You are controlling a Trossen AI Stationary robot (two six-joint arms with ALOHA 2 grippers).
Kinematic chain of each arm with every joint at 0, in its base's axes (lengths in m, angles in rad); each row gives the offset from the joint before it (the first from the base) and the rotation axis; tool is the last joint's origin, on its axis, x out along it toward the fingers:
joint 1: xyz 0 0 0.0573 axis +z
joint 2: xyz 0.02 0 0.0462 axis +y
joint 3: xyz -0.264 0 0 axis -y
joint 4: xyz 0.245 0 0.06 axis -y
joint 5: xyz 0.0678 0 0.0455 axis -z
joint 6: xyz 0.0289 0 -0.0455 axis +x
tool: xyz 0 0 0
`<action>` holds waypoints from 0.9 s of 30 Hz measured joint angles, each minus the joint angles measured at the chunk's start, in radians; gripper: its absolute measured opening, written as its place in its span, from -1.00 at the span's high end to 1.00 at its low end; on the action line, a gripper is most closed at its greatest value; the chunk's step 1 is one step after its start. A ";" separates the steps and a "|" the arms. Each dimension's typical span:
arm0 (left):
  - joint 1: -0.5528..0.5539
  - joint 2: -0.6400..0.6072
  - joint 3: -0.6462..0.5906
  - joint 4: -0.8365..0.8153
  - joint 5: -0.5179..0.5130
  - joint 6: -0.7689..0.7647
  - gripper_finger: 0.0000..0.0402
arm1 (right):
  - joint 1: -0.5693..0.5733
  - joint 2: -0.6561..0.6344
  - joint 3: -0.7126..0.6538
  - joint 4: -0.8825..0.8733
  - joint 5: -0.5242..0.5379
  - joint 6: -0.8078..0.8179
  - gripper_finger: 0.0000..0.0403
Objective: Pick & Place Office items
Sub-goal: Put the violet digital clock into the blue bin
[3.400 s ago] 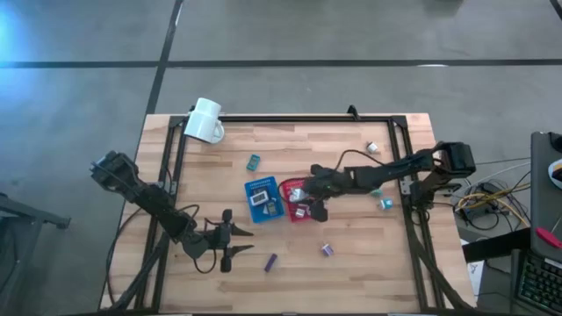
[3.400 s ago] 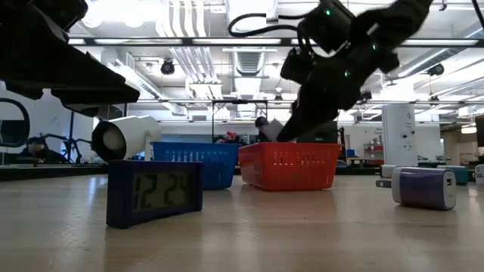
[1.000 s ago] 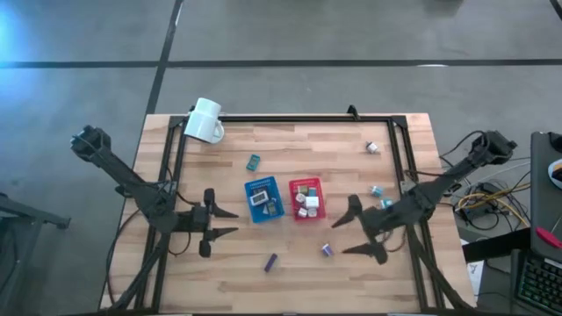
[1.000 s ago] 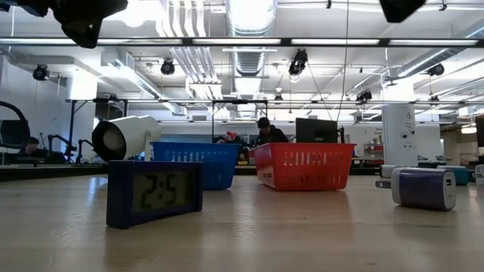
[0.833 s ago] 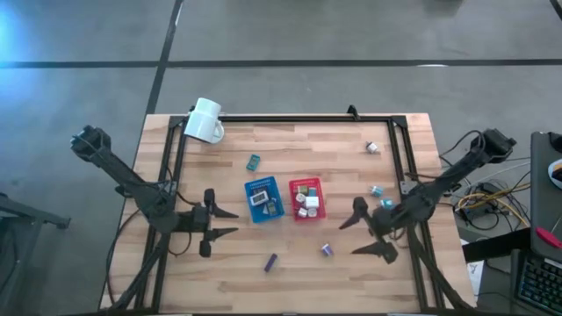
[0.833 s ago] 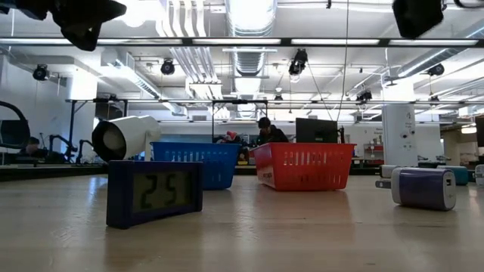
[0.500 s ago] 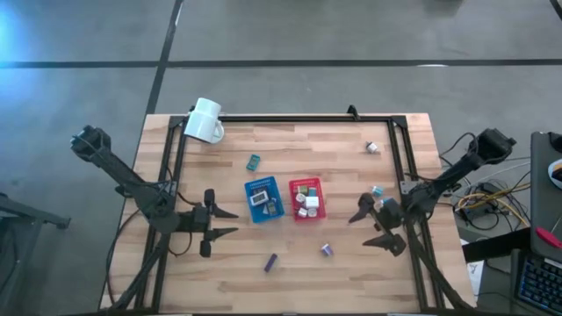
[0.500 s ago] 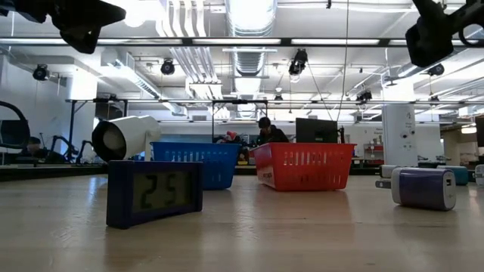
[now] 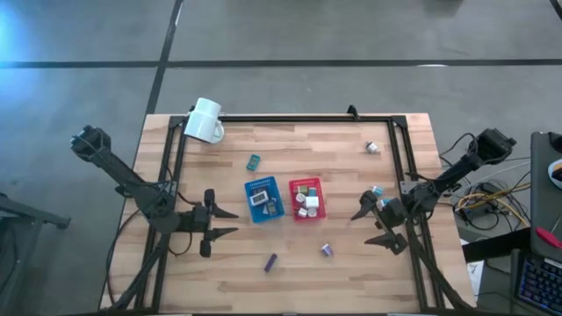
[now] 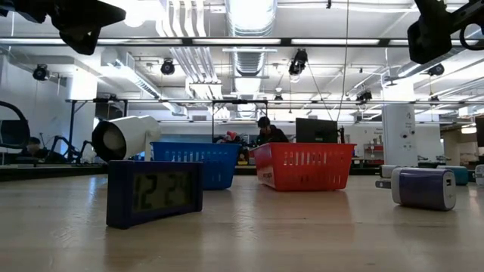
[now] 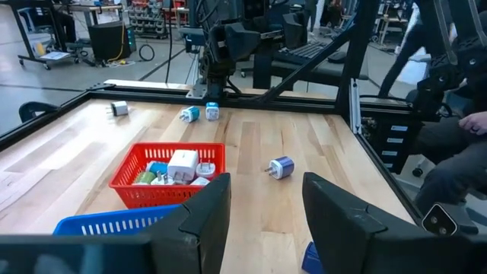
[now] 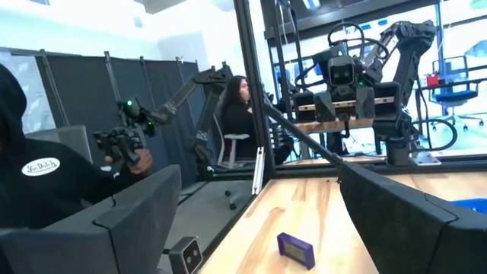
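1. The table (image 9: 351, 263) is still carrying loose office items: a teal piece (image 9: 254, 161) beyond the blue basket (image 9: 262, 200), a purple clock (image 9: 271, 262) and a purple plug (image 9: 327, 250) near the front, a small pale piece (image 9: 373, 147) at the far right, and two teal-and-white pieces (image 9: 376, 190) under the right arm.
2. The red basket (image 9: 306, 198) is holding several small items, so the sorting is looking partly done.
3. The right pincer (image 9: 376, 226) has pulled back from the red basket toward the table's right edge and is holding still, its jaws spread wide and empty; it is probably lining up on the pieces there, though its target is hard to tell.
4. The left pincer (image 9: 221, 232) is waiting, raised higher than before, at the front left, half open, holding nothing.
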 joint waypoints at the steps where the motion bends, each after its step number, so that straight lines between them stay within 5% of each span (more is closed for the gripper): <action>1: 0.000 0.000 0.000 0.000 -0.001 0.000 0.18 | 0.000 0.000 0.000 0.000 0.000 -0.003 -0.75; 27: 0.000 0.000 0.000 0.000 -0.005 -0.015 0.18 | 0.000 0.000 0.000 -0.002 0.050 -0.052 -0.75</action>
